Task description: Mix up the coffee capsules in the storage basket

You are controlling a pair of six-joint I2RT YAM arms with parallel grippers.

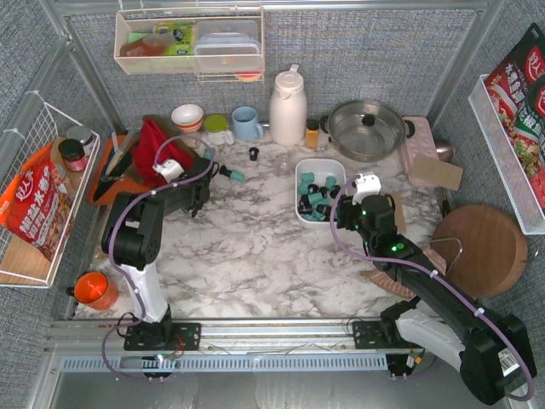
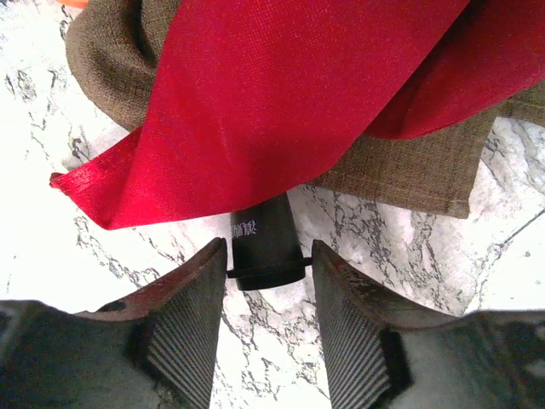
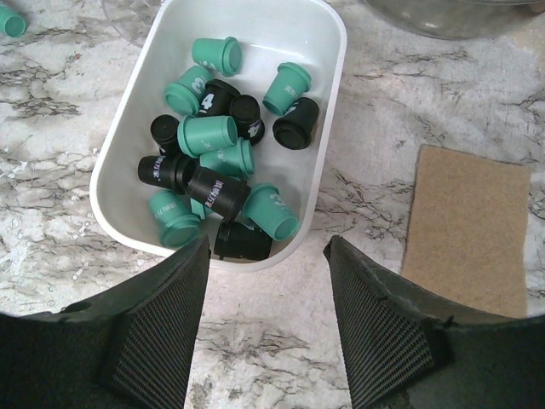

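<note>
The left gripper [image 2: 268,247] is closing on a black capsule [image 2: 266,247]: in the left wrist view both ribbed fingers [image 2: 183,332] straddle the rim of the pod's wide end, not yet gripping it. The pod lies on its side on the marble table [image 2: 51,256], its narrow end tucked under the edge of a red cloth [image 2: 281,102]. That cloth is draped over an olive-brown cloth [image 2: 409,170] across the top of the frame. The right gripper [image 3: 266,247] is released and empty, its fingers [image 3: 153,332] spread wide at the bottom of the right wrist view, just beyond the nearest end of the storage basket [image 3: 336,51]. The white basket runs from the lower centre up to the top of that frame and holds the coffee capsules [image 3: 221,162], teal and black ones jumbled together, mostly in its lower half, lying at all angles. To the right of the basket a tan square pad [image 3: 468,230] lies flat on the marble. One teal capsule [image 3: 10,19] lies outside the basket in the upper left corner. In the top view the basket [image 1: 300,170] sits right of centre, in front of a steel pan [image 1: 366,128].
</note>
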